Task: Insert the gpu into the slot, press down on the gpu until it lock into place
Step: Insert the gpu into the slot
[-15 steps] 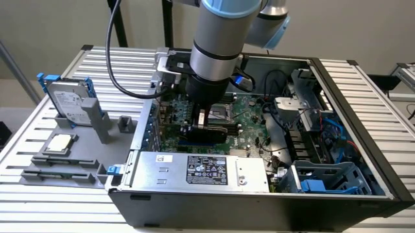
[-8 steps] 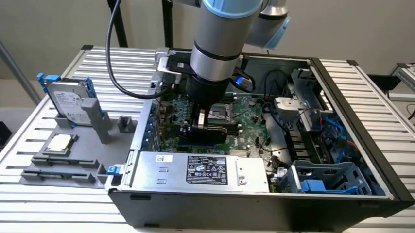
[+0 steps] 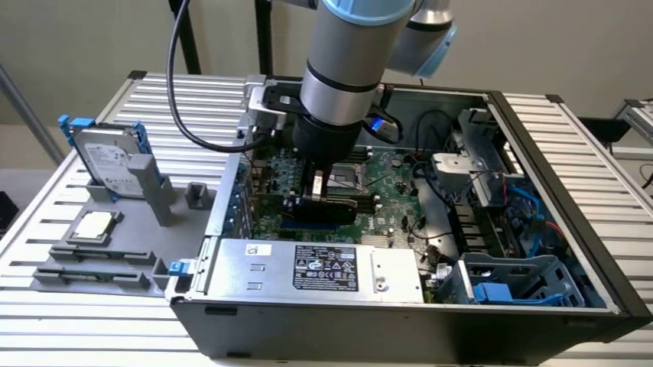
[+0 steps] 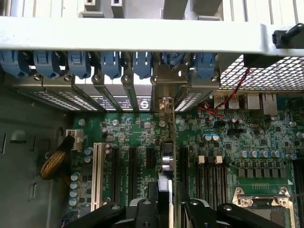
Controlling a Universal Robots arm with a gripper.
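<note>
In the exterior view my gripper (image 3: 324,200) reaches down into the open computer case and is shut on the gpu (image 3: 337,209), a flat black card held upright over the green circuit board (image 3: 393,183). A short stretch of the blue slot (image 3: 298,227) shows right under the card's lower edge; I cannot tell whether the card is seated. In the wrist view the gpu (image 4: 167,159) is seen edge-on between the black fingers (image 4: 149,211), which close my gripper (image 4: 167,206) on the card. Its metal bracket (image 4: 164,90) meets the rear panel. The card hides the slot there.
The silver power-supply box (image 3: 316,267) lies just in front of the board. Parallel black connector strips (image 4: 132,173) and a white one (image 4: 97,173) flank the card. Blue bracket clips (image 4: 78,64) line the rear panel. A hard drive (image 3: 107,164) stands on the table beside the case.
</note>
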